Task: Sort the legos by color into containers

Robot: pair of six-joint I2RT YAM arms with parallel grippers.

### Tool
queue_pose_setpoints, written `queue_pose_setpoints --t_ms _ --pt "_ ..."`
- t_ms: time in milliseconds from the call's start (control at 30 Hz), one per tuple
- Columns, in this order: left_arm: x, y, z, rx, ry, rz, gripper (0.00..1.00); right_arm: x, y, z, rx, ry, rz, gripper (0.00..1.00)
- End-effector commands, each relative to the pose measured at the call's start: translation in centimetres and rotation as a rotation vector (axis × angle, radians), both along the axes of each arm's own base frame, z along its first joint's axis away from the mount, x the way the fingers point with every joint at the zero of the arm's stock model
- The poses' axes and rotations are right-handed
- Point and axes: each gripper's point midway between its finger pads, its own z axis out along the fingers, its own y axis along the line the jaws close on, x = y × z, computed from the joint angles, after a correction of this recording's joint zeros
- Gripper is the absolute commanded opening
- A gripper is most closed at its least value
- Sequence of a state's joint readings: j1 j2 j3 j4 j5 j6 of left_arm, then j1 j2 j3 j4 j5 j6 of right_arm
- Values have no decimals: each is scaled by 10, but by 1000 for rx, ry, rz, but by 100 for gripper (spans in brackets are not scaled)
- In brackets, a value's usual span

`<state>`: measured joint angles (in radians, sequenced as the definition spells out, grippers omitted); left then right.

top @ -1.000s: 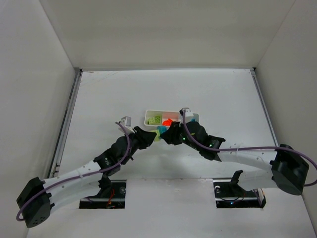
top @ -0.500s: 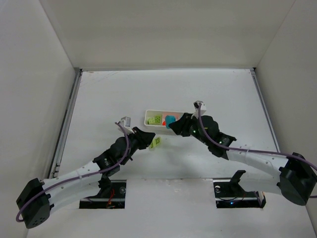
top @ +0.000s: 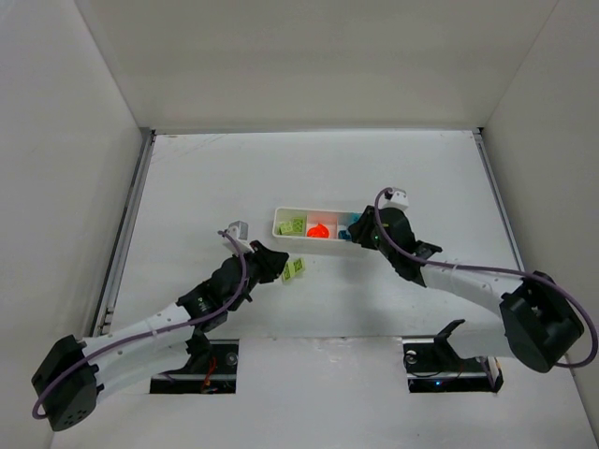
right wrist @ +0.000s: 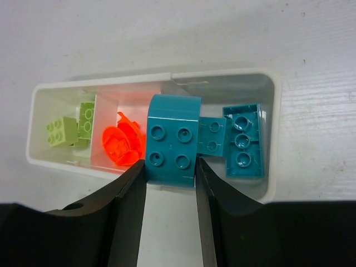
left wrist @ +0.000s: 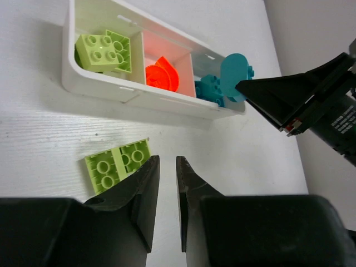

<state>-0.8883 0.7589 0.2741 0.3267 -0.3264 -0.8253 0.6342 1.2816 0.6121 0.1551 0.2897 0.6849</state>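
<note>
The white tray lies mid-table. In the right wrist view its left compartment holds yellow-green legos. The middle one holds an orange-red lego. The right one holds cyan-blue legos. My right gripper is shut on a cyan-blue lego, held above the right compartment. It also shows in the top view. My left gripper is empty, its jaws a narrow gap apart, just left of a loose yellow-green lego on the table.
White walls enclose the table on the left, back and right. A metal rail runs along the left edge. In the left wrist view the right arm's fingers hang over the tray's right end.
My right gripper has carried the cyan-blue lego rightward from the tray's front middle to its right end. My left gripper has stayed close to the yellow-green lego.
</note>
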Motion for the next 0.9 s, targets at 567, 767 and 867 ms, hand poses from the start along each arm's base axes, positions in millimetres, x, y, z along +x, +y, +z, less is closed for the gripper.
queue_pose_setpoints --t_ms 567,767,867 --pt "7 20 -38 148 57 40 39 5 8 54 11 -147 10 65" --pt "-3 11 -58 322 66 -68 49 -27 27 54 58 -150 114 61" --pt "-8 9 -62 396 15 -116 48 -36 33 43 67 -120 145 61"
